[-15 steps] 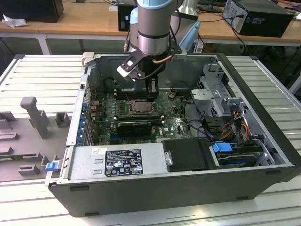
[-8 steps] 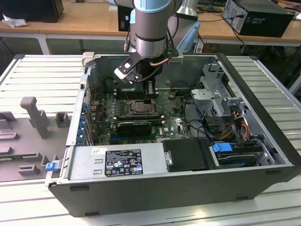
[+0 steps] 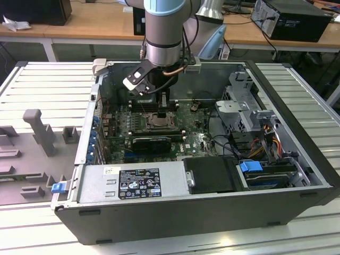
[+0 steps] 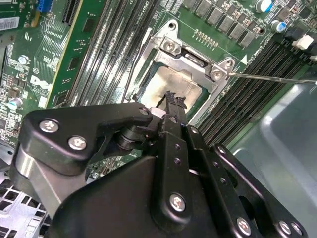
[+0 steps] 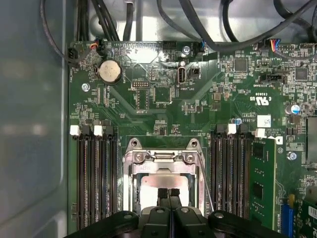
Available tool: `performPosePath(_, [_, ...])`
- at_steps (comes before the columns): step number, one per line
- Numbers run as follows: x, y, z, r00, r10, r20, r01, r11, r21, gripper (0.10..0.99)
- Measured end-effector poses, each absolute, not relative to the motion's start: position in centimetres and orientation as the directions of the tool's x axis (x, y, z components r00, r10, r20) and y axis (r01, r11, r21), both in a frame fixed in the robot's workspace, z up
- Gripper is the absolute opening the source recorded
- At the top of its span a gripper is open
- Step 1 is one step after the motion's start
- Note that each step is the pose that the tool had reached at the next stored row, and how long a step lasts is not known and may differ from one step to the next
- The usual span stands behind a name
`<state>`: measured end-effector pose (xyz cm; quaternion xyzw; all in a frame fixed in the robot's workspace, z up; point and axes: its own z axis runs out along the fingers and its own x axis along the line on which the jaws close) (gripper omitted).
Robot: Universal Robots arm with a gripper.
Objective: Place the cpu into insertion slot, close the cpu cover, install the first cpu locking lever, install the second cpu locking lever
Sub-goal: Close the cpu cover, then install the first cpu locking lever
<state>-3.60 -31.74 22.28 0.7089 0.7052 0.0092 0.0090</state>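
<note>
From my station I see the arm [image 3: 164,32] reaching straight down into the open computer case [image 3: 212,218], wrist vertical, with the gripper [image 3: 163,106] hanging just over the insertion slot [image 3: 159,123] in the middle of the green motherboard [image 3: 199,139]. In both wrist views the fingers [image 5: 162,194] are pinched together with nothing between them, tips right above the pale top of the cpu [image 5: 166,181]; I cannot tell whether they touch it. The cpu sits in the slot with the cpu cover [image 5: 163,156] lying down around it, and a thin lever rod [image 4: 267,78] juts out beside the socket.
</note>
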Motion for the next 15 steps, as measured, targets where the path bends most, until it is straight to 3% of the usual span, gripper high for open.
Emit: performPosePath(15, [-3.77,-31.74,22.84,0.005,1.000,0.000,1.000,-0.005,0.026,0.106])
